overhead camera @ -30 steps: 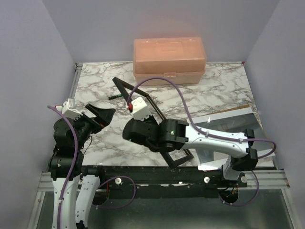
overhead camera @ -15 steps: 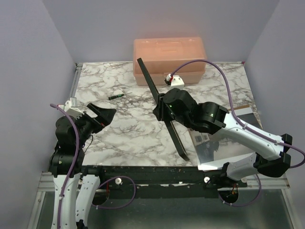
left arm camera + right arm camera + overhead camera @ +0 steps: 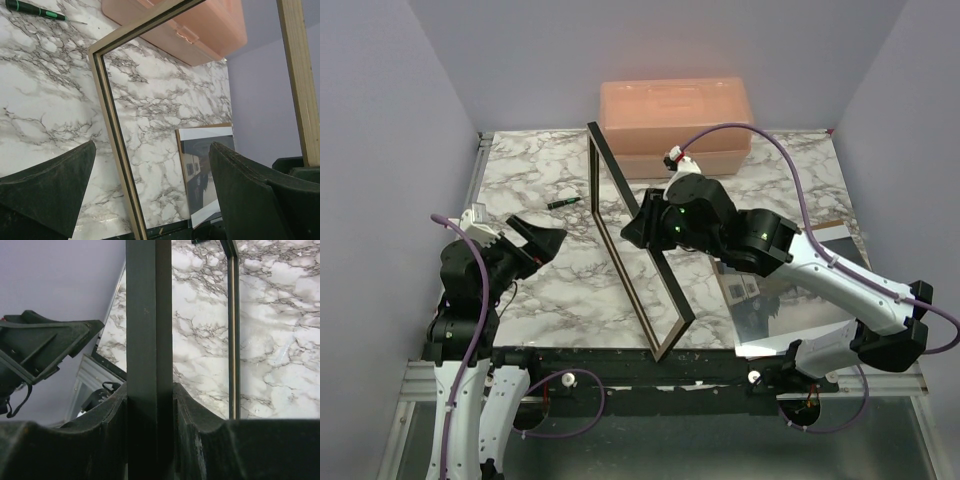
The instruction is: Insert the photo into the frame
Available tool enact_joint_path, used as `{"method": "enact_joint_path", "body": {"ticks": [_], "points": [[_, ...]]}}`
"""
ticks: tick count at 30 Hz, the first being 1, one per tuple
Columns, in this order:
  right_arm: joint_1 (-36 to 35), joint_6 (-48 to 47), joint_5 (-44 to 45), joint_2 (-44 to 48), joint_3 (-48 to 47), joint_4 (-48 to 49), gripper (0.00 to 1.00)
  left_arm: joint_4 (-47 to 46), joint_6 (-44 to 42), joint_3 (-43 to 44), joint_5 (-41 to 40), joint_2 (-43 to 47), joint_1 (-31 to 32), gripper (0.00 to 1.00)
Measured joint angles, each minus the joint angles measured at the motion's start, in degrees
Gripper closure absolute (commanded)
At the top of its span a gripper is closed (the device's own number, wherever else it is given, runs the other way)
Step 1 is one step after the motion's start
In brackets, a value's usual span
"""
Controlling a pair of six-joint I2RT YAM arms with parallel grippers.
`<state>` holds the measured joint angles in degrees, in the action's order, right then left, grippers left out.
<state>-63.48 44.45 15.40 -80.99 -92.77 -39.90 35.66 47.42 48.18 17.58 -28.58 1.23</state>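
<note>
From above, the frame (image 3: 623,250) is seen held on edge over the marble table (image 3: 550,300), one long bar clamped by the right gripper (image 3: 642,226). The photo (image 3: 775,300) lies flat at the right, partly under that arm, and the left gripper (image 3: 542,243) is spread wide, holding nothing. In the left wrist view, the frame's (image 3: 114,135) wood side is framed between the parted fingers (image 3: 55,185), with the photo (image 3: 202,165) beyond. In the right wrist view, a black bar of the frame (image 3: 148,315) is pinched between both fingers (image 3: 197,410).

The worktop (image 3: 550,290) is white with a marble pattern of grey-brown veins. The frame (image 3: 621,240) is black on one face and pale wood on the other. The photo (image 3: 765,305) is a grey scene inside a white border. The box (image 3: 675,115) is translucent peach-orange. The screwdriver (image 3: 563,202) is black with green bands. The left hand (image 3: 545,240) and right hand (image 3: 149,395) are matt black, the cables (image 3: 740,135) purple, the walls (image 3: 380,120) pale lilac.
</note>
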Motion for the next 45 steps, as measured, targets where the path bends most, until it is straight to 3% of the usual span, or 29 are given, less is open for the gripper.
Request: {"method": "enact_joint_path", "body": {"ticks": [5,24,45], "points": [[3.5,2.3,-3.7,0.1,1.0,3.1,0.99,0.0,0.0,-0.2,0.2,-0.3,0.0,0.02],[19.3,11.6,-18.1,11.3,26.7,20.9,0.99,-0.7,0.0,-1.1,1.6,-2.1,0.0,0.02],[22.0,6.4,-12.8,12.1,35.6,14.1,0.94,0.6,-0.2,-2.2,2.4,-9.6,0.0,0.03]]}}
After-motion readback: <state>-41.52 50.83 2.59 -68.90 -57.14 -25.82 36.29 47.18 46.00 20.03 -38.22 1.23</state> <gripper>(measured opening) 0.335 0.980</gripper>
